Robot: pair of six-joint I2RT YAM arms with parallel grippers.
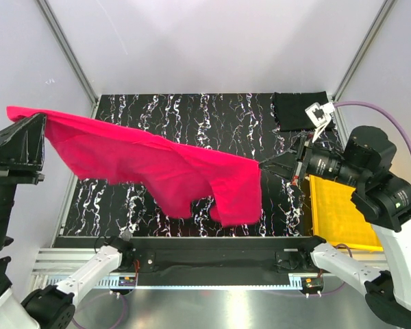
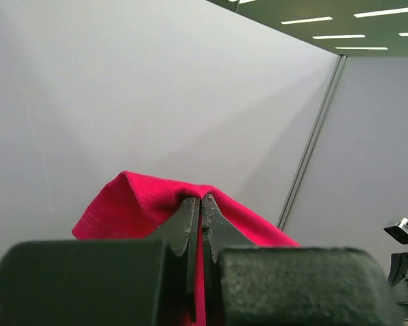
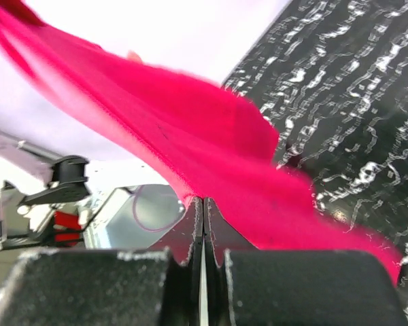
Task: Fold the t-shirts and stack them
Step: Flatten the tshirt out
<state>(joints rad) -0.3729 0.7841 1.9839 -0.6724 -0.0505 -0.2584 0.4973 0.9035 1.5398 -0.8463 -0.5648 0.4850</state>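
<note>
The crimson-red t-shirt [image 1: 157,164] hangs stretched in the air between my two grippers, above the black white-veined tabletop [image 1: 212,116]. My left gripper [image 1: 27,122] is shut on its far left corner, high at the left; the cloth folds over its jaws in the left wrist view [image 2: 143,197]. My right gripper [image 1: 264,164] is shut on the shirt's right edge; the red cloth [image 3: 211,149] spreads away from its closed jaws. The black t-shirt [image 1: 298,110] lies folded at the table's far right corner.
A yellow plastic tray [image 1: 339,212] sits at the right edge of the table, under my right arm. Grey walls with metal frame posts [image 1: 68,48] enclose the table on three sides.
</note>
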